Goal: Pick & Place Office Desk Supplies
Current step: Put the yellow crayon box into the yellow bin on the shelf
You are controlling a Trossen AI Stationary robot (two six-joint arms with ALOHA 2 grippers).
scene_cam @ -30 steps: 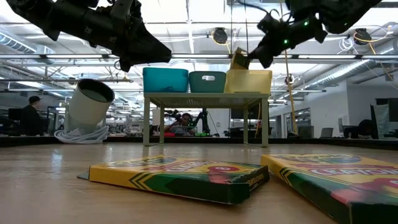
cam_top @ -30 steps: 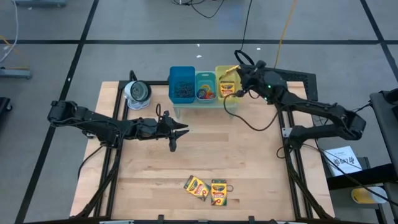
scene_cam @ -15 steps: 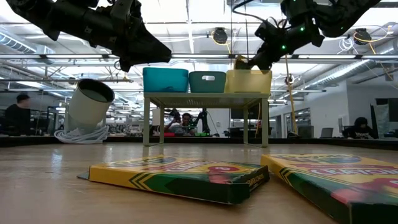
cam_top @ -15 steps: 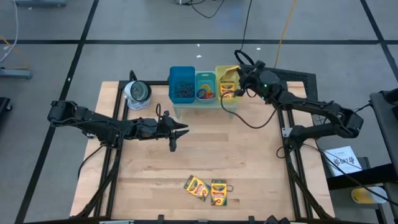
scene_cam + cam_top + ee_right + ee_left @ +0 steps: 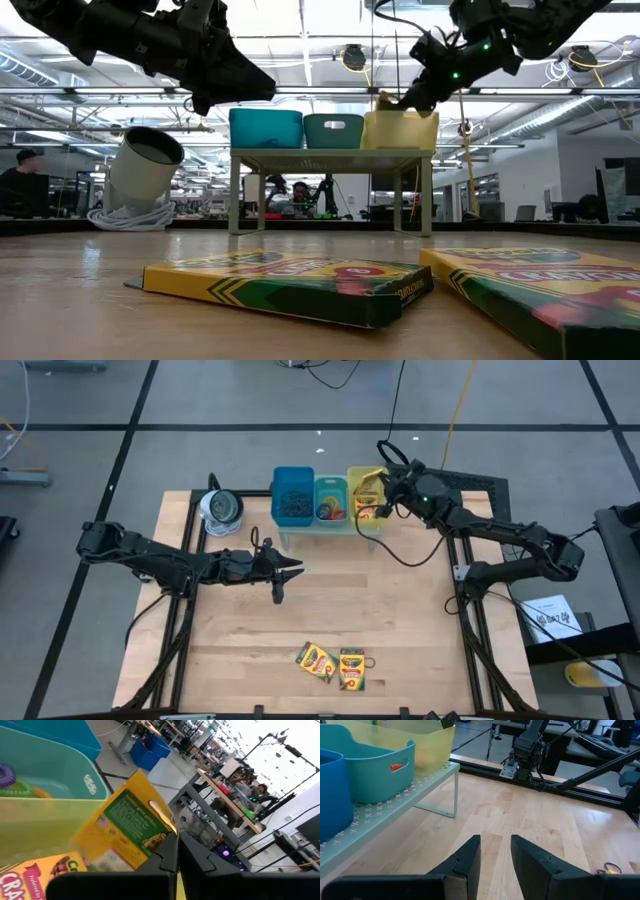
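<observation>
1. Three bins sit on a small shelf: a blue bin (image 5: 292, 495), a teal bin (image 5: 331, 500) and a yellow bin (image 5: 378, 530).
2. Two crayon boxes (image 5: 340, 665) lie near the table's (image 5: 400, 620) front edge.
3. One box lies inside the yellow bin.
4. The right gripper (image 5: 382, 500) is clamped on a fourth box (image 5: 132, 827) at that bin.
5. The left gripper (image 5: 495, 855) hangs over mid-table, fingers parted, empty.

Left hand over bare wood, beside the bin shelf.
The left hand (image 5: 495, 857) hung with its two dark fingers (image 5: 468, 860) slightly parted above the wooden table (image 5: 530, 820). A pale green shelf (image 5: 395, 802) carried blue (image 5: 332, 790), teal (image 5: 370, 762) and yellow (image 5: 427, 742) bins in a row.
</observation>
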